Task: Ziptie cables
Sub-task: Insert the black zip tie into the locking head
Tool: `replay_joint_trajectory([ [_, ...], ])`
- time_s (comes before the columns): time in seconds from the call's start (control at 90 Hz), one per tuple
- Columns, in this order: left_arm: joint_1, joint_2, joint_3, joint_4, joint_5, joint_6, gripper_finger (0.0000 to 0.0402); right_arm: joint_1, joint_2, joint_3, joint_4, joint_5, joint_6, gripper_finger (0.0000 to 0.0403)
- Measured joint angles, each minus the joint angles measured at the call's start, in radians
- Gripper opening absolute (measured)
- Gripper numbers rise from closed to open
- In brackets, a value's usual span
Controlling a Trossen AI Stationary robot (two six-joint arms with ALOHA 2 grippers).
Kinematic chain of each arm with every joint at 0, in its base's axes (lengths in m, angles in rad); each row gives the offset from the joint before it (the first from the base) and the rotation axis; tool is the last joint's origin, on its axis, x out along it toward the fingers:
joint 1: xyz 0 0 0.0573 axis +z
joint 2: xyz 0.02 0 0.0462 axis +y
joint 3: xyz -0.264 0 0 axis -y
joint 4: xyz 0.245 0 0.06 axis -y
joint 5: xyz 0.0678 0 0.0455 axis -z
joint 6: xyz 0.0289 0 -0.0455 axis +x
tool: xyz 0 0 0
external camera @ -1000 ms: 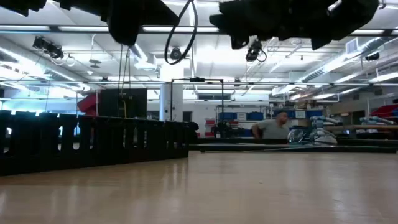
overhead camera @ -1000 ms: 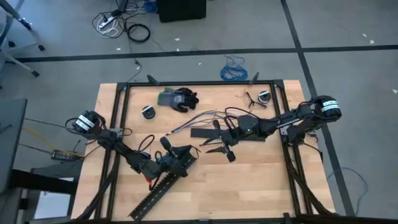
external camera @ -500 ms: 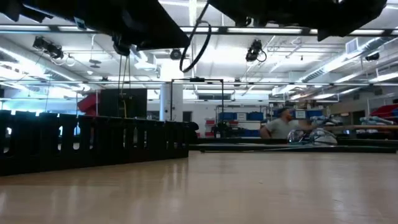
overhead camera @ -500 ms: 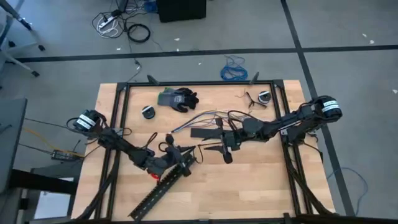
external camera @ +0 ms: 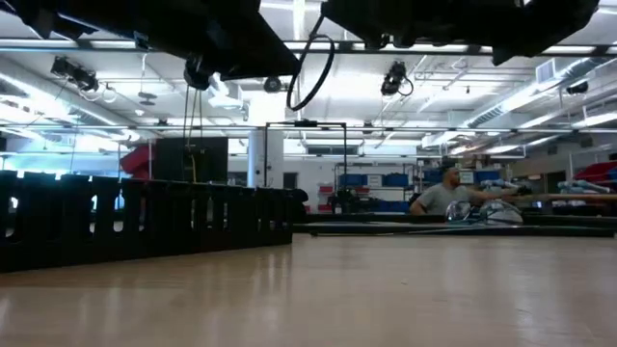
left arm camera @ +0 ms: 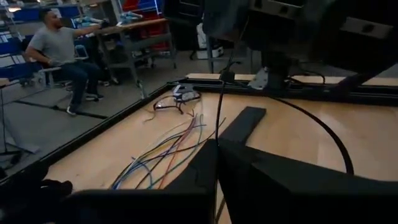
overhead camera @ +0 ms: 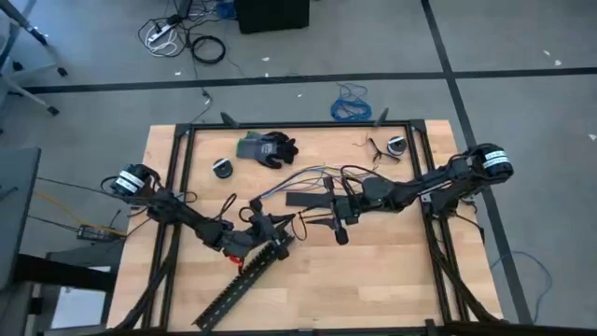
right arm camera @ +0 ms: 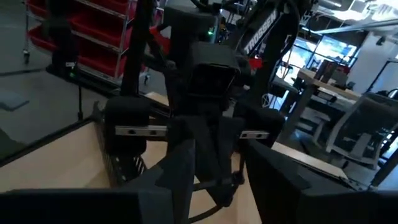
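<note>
Left gripper (overhead camera: 269, 227): at table centre, just above the upper end of the long black strip (overhead camera: 241, 283). Its fingers meet around a thin black tie that runs toward the other arm; from the left wrist view that thin black line rises between the closed finger blocks.

Right gripper (overhead camera: 338, 213): facing the left one from 3 o'clock, near it. Fingers spread apart, one toward 12, one toward 6, with the thin black tie (overhead camera: 308, 220) lying between them. I cannot tell whether they touch it.

Change, left arm: since a second ago its gripper has barely moved, still at the strip's upper end.

Change, right arm: has stayed nearly still, the gap between the two grippers about the same.

Cables (overhead camera: 294, 179): a loose bundle on the wood at 12 o'clock of the grippers, untouched. Long axis runs from about 8 o'clock to 2 o'clock, ends fanning out at the 8 o'clock side.

Flat black bar (overhead camera: 306, 199): lies just under the cables, long axis 9 to 3.

Person (external camera: 451, 196): seated at a bench beyond the table.
</note>
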Motion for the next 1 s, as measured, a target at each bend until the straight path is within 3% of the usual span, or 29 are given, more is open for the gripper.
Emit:
replay_joint_trajectory([
  [0.644,0.006,0.000,0.000,0.004,0.036,0.002,0.0000,-0.002,0.000,0.000,-0.011,0.016,0.000,0.0046],
  [0.811,0.006,0.000,0.000,0.003,0.038,0.002,0.0000,-0.005,0.000,0.000,-0.049,0.040,0.000,0.0007],
  [1.0,0.006,0.001,-0.001,0.002,0.060,0.002,0.0000,-0.013,0.000,0.000,-0.056,0.039,0.029,0.0001],
])
